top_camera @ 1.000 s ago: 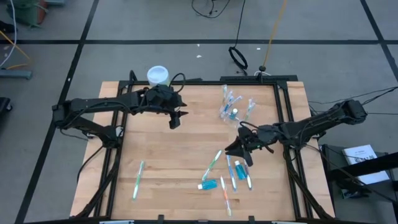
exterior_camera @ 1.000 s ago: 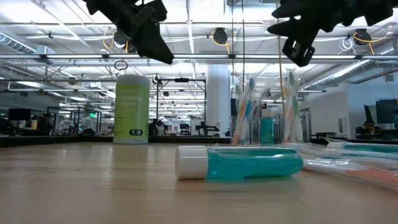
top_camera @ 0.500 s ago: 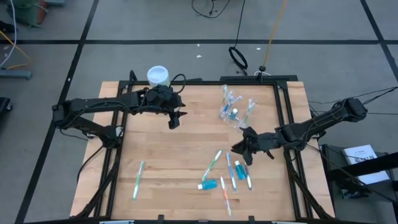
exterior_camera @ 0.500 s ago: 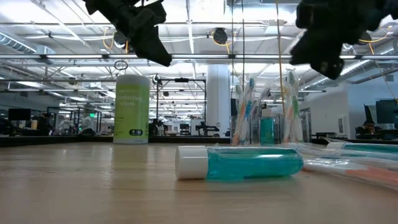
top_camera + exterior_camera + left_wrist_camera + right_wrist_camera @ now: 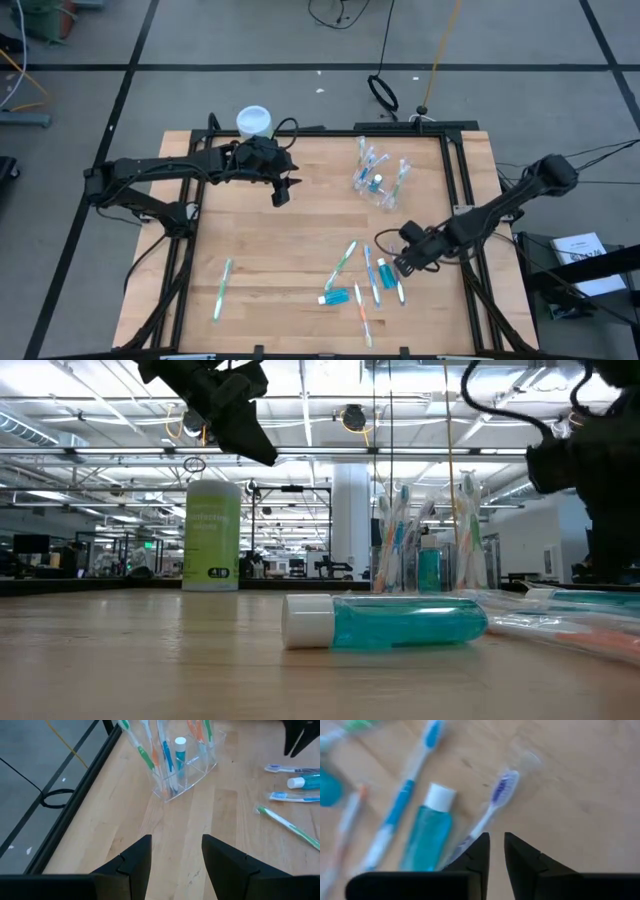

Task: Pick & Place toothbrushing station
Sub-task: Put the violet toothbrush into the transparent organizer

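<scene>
The clear cup (image 5: 378,182) stands at the table's far right with several toothbrushes and a toothpaste tube upright in it. More toothbrushes and blue tubes (image 5: 360,282) lie loose near the front edge, and one green toothbrush (image 5: 222,290) lies at the near left. My right gripper (image 5: 403,266) hangs tipped down just over the loose pile. Its fingers (image 5: 497,842) are open by a narrow gap beside a purple-bristled toothbrush (image 5: 496,794) and a tube (image 5: 427,834). My left gripper (image 5: 176,845) waits open and high over the far middle of the table (image 5: 281,192).
A light-green canister with a white lid (image 5: 253,122) stands at the far left edge, behind my left arm. One tube (image 5: 385,622) lies on its side close to the low camera. Bare wood (image 5: 270,250) spreads across the table's middle and left.
My right gripper has come down and toward the near edge, onto the loose toothbrushes and tubes. It has tipped from nearly level to pointing steeply down and has rolled about its own line. Nothing on the table has shifted.
</scene>
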Controlling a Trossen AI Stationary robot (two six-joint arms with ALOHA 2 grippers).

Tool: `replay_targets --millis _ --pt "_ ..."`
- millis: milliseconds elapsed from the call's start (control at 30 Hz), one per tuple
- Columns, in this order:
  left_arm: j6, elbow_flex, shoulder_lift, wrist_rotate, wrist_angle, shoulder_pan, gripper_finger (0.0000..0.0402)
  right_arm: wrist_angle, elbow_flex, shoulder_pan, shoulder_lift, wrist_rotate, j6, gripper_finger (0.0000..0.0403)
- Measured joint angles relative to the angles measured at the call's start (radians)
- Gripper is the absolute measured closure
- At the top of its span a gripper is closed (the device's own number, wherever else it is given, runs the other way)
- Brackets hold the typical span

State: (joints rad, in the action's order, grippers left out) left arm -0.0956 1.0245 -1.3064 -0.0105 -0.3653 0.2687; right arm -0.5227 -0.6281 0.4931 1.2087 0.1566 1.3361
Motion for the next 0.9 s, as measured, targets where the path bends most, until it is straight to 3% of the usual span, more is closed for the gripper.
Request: replay_targets --millis 367,733,900 --pt "0.000 0.000 0.000 0.000 0.002 0.000 0.0225 0.138 0.000 -0.021 0.150 -0.001 -0.078 0.0289" --pt "0.000 0.000 0.000 0.000 0.004 0.000 0.0224 0.137 0.000 -0.022 0.065 -0.051 -0.152 0.0248" --pt "0.000 0.000 0.000 0.000 0.004 0.000 0.0225 0.156 0.000 -0.020 0.026 0.056 -0.206 0.0241"
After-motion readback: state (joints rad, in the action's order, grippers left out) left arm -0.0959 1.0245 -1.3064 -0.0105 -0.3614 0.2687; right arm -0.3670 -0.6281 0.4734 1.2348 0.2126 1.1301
